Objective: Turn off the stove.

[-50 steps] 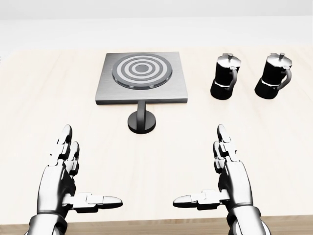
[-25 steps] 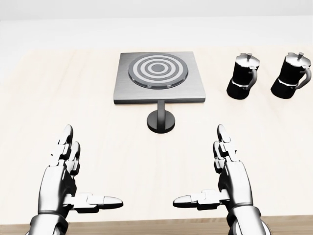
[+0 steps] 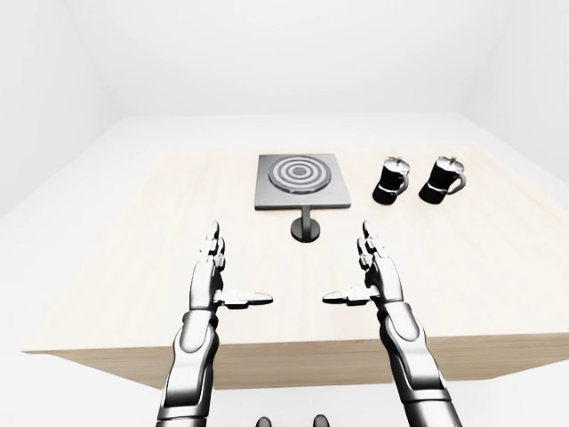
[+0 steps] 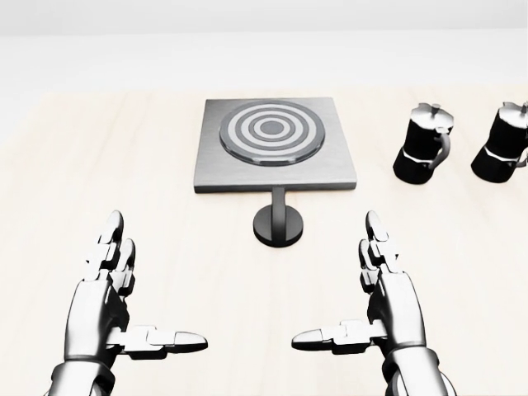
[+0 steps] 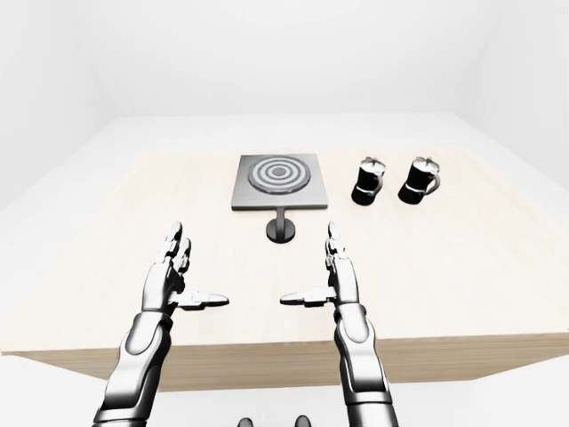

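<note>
Stove [image 4: 276, 147], a square grey metal plate with a ringed burner and round black knob [image 4: 278, 224], sits mid-table. Left hand [image 4: 106, 307] hovers spread wide, empty; right hand [image 4: 386, 305] likewise. Eye views alone show both black moka pots [image 3: 416, 181] whole and the pale wooden table's [image 3: 124, 267] edges.

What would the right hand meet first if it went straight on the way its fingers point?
Probably nothing: the right hand points up the bare table, passing right of the knob and stove and left of the coffee pots. Depth is uncertain.
</note>
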Controlling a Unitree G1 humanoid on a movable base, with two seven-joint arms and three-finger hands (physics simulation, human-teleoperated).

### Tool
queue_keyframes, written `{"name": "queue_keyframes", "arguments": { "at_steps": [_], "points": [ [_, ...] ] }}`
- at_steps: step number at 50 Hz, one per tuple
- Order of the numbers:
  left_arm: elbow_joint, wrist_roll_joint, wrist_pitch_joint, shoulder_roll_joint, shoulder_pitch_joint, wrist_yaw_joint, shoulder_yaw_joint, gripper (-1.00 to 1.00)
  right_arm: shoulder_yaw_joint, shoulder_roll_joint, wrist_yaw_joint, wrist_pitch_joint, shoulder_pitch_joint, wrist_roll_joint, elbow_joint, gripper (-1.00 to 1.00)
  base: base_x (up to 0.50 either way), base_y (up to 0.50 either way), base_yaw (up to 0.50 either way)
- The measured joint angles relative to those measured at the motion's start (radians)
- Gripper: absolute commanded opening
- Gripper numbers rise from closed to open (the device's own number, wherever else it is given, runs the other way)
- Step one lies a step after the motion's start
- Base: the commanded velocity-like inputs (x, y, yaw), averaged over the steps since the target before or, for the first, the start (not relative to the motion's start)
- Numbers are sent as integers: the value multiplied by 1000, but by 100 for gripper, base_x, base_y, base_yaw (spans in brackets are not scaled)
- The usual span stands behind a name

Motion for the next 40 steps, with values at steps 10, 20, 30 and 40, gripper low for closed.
{"name": "queue_keyframes", "arguments": {
  "at_steps": [10,20,30,40],
  "points": [
    [1,0,-2,0,-1,0,0,100,-1,-1,2,-4,-3,2,6,100,39,0,0],
    [-8,1,3,-1,2,1,-2,100,-1,-1,2,-6,-4,1,9,100,33,0,0],
    [-17,2,6,-1,5,1,-3,100,0,-1,1,-9,-6,-2,13,100,29,0,0],
    [-15,4,4,-1,6,1,-3,100,2,0,-2,-1,-4,-5,6,100,27,0,0]
  ]
}}
